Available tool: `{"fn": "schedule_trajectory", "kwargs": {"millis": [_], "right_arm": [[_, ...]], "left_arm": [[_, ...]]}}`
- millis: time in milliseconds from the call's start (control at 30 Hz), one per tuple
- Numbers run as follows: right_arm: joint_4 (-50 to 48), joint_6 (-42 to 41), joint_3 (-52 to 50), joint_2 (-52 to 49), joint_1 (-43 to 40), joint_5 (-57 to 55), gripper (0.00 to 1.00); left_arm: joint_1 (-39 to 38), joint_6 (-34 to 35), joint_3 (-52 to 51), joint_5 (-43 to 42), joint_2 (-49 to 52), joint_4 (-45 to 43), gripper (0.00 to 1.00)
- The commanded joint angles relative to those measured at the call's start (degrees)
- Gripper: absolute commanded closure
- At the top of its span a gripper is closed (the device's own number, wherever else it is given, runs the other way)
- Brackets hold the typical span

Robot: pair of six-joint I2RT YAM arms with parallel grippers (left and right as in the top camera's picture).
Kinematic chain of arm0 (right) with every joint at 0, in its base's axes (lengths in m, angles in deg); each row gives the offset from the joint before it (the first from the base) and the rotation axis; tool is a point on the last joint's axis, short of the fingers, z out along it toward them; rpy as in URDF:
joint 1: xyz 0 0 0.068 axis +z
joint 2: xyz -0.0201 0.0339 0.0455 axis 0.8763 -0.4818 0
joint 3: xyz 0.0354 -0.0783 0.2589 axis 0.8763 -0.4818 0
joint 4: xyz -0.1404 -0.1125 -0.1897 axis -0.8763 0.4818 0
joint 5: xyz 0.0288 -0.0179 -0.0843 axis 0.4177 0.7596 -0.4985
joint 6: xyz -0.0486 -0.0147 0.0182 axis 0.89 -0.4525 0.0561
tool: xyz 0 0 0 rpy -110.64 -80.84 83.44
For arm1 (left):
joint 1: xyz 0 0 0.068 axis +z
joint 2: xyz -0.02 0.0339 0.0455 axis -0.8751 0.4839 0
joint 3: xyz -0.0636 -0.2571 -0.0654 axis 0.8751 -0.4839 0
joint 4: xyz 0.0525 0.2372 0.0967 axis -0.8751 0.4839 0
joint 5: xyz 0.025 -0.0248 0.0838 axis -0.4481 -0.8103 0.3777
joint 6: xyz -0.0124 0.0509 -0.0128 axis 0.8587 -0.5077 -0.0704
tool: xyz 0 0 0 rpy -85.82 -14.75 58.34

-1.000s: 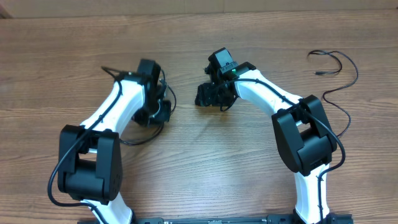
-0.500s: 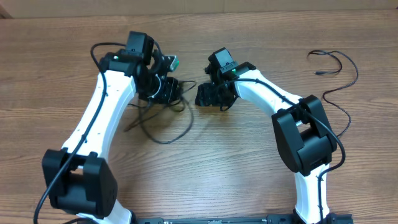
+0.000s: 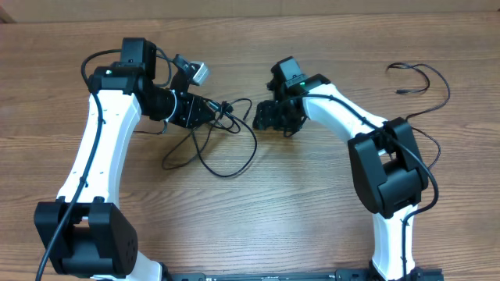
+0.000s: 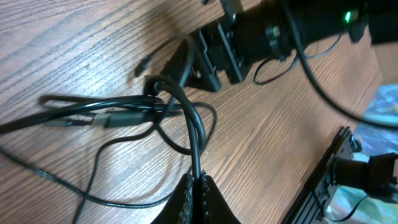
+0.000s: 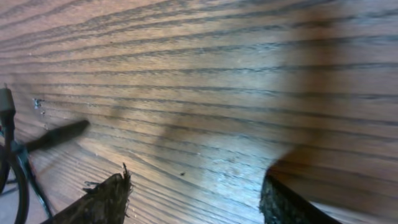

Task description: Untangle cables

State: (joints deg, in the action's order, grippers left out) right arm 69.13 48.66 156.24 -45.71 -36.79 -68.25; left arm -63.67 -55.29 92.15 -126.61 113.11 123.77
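A tangle of thin black cables (image 3: 211, 133) hangs from my left gripper above the wooden table between the two arms, with loose loops trailing toward the front. My left gripper (image 3: 205, 111) is shut on one black cable (image 4: 198, 143) of the tangle, which rises straight out of its jaws (image 4: 199, 182). My right gripper (image 3: 269, 117) is open and empty, low over bare wood just right of the tangle (image 5: 193, 190). A cable end and plug (image 5: 56, 135) show at the left edge of the right wrist view. A separate thin black cable (image 3: 426, 86) lies at the far right.
The table is brown wood grain. The right arm's black wrist (image 4: 249, 37) shows close behind the tangle in the left wrist view. The robot base frame (image 4: 333, 168) and some plastic lie at the table's near edge.
My left arm has swung up and away from the base, dragging the tangle out into longer loops. My right gripper has shifted slightly right.
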Motion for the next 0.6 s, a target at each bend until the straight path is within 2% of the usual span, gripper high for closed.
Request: {"fn": "schedule_trajectory", "kwargs": {"millis": [0,100,200,333,400,467,567], "right_arm": [[0.8,-1.0,0.0,0.1,-1.1,6.6,0.28],[1.5,-0.1,0.0,0.1,-1.7,17.9,0.27],[1.5,2.6,0.0,0.1,-2.6,25.0,0.27],[1.8,2.7,0.0,0.1,-4.7,25.0,0.27],[2.3,2.7,0.0,0.1,-5.4,25.0,0.27],[2.8,2.7,0.0,0.1,-6.0,24.9,0.27],[3.7,3.8,0.0,0.1,-6.8,24.9,0.27]], "left_arm": [[-0.1,-4.1,-4.4,-2.1,-1.4,-0.7,0.96],[0.0,-4.6,-8.5,-2.6,-1.4,-3.0,0.96],[0.4,-8.1,-11.5,-4.8,-1.4,-3.9,0.96],[1.6,-12.7,-14.0,-9.4,-1.4,-4.4,0.96],[1.9,-12.6,-15.0,-9.3,-1.4,-5.8,0.96],[2.3,-10.3,-16.2,-9.0,-1.4,-8.1,0.95],[3.3,-1.9,-18.5,-6.1,-1.4,-13.2,0.95]]}}
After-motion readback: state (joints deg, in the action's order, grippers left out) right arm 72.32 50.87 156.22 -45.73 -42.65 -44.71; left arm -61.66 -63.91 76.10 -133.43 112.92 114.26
